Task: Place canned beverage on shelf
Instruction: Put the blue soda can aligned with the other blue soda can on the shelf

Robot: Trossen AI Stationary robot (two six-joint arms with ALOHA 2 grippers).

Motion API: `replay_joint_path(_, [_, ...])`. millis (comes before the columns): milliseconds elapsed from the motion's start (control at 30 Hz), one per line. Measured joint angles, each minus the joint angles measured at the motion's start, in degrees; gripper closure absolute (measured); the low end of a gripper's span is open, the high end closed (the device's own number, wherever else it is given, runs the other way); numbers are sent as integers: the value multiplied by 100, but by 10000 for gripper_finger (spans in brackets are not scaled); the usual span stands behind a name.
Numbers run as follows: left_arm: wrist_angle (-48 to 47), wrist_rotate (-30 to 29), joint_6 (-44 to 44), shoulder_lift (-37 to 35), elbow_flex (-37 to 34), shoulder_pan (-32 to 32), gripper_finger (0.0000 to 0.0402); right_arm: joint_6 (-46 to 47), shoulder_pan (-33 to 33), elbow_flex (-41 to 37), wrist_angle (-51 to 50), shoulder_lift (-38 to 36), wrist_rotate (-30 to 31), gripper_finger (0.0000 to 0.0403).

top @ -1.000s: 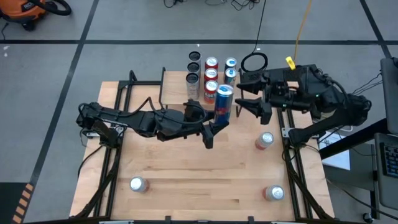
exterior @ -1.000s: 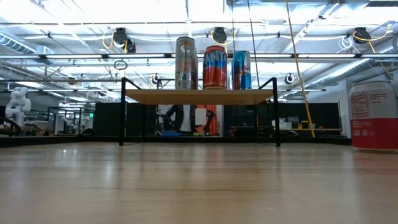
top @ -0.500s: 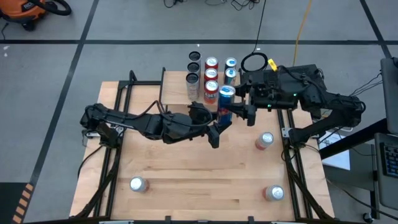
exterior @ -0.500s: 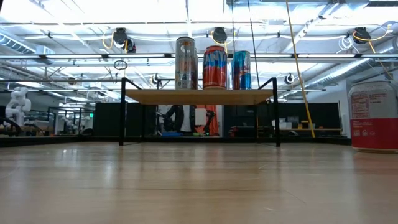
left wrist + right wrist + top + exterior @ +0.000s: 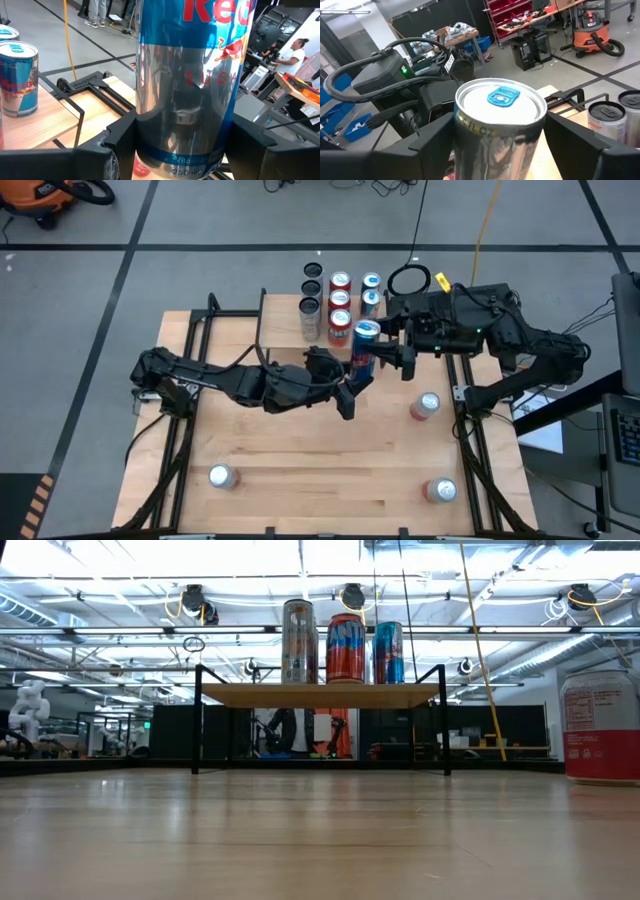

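From above: blue can upright over the worktop, just before the shelf, left tool clamped on its lower body, right tool astride its top, fingers apart. At worktop level: shelf carrying three cans. Left wrist: can pinched between fingers; right wrist: lid between spread fingers

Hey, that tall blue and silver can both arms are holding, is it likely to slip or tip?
The blue and silver can looks glossy and smooth, so it may slide between the fingers. It is tall and slim, so it probably tips easily once set down. On its side, its round body would likely roll.
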Motion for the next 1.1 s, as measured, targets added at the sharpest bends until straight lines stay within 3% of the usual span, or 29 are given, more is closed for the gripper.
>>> replay_joint_path(667, [-55,-35,50,0,0,15,172,-23,-98,0,-45,41,-157,136])
replay_joint_path(1100, [-274,-47,34,-4,0,15,172,-116,-98,-7,-65,46,-170,185])
